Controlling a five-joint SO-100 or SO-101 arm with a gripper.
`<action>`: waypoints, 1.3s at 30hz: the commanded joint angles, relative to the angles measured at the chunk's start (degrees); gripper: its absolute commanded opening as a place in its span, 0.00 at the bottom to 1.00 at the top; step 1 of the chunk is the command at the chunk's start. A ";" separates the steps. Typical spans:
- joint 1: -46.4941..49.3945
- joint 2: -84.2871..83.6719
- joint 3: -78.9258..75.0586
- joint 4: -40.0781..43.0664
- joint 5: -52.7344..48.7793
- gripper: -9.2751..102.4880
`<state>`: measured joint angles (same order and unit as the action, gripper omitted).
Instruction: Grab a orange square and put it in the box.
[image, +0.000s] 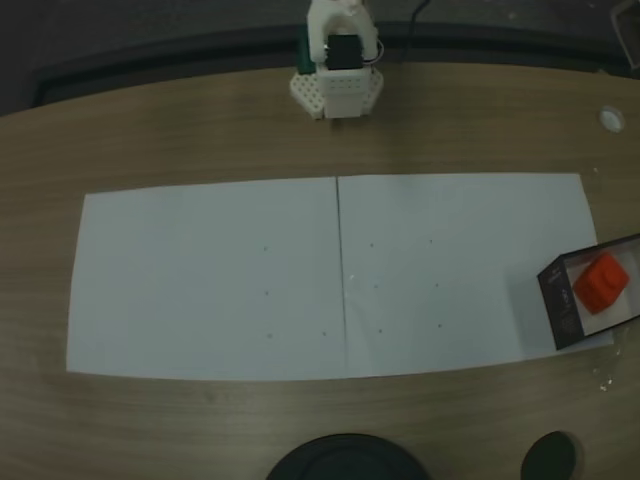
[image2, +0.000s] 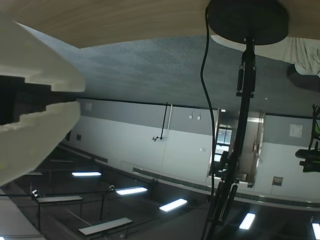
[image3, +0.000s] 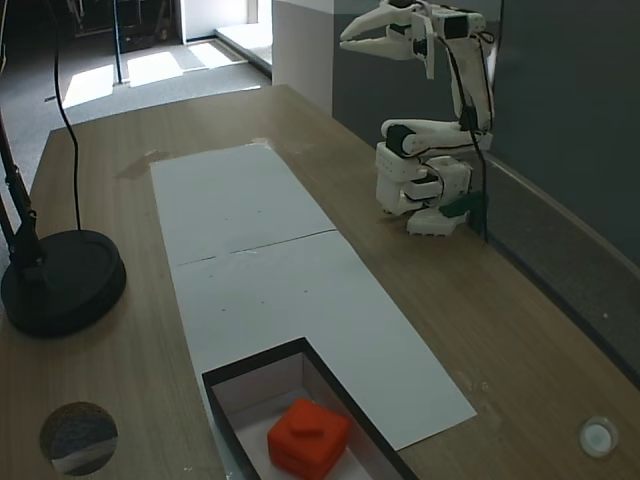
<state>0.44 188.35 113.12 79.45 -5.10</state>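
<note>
The orange square lies inside the box at the right edge of the paper in a fixed view. In another fixed view the same cube rests on the pale floor of the black-walled box at the near end of the table. The white arm is folded back over its base at the far table edge. My gripper is raised high above the base, far from the box, its fingers closed together with nothing between them. In the wrist view the white fingers meet at the left, pointing out into the room.
Two white paper sheets cover the middle of the wooden table. A black stand base with a pole and cable sits at the table edge opposite the arm. Near it is a dark round hole. A small white cap lies near the corner.
</note>
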 joint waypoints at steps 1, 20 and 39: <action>0.26 0.79 3.16 -2.81 0.00 0.08; 0.35 10.81 25.22 -18.72 0.35 0.09; 2.81 10.90 61.35 -26.02 0.44 0.09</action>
<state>3.43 197.93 174.29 53.17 -5.10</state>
